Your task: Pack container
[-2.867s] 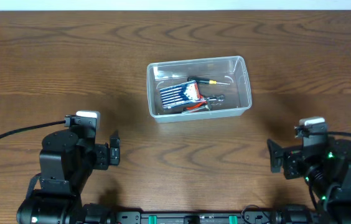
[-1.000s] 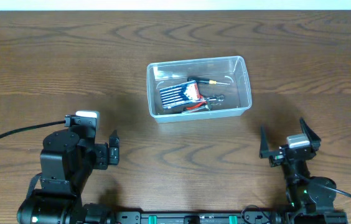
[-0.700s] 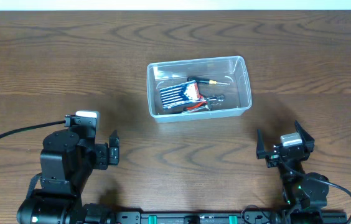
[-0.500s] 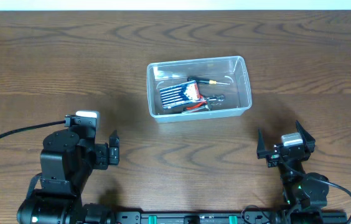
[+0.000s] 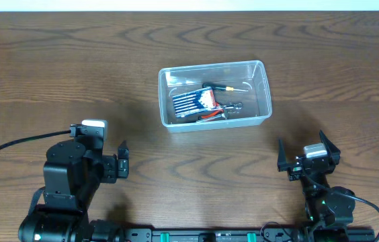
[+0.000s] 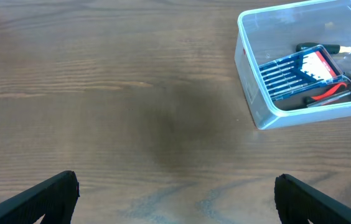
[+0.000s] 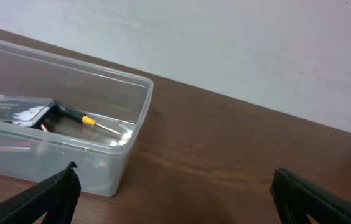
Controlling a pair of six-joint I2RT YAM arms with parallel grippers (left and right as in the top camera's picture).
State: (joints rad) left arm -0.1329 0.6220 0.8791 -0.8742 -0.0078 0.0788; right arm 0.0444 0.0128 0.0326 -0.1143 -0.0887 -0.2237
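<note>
Holding steady since last look, right pincer [image 5: 302,142] (spread wide) faces container [image 5: 213,66]

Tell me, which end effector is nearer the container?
Right, narrowly. From the container, the right end effector is near-right; the left end effector is near-left, farther off.

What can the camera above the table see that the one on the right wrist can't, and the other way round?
Only the overhead view shows both arms, the left arm and the right arm, and the whole bin from above. Only the right wrist view shows more than a strip of the pale wall behind the table. Both show the bin with a screwdriver and a blue case inside, standing on the table.
</note>
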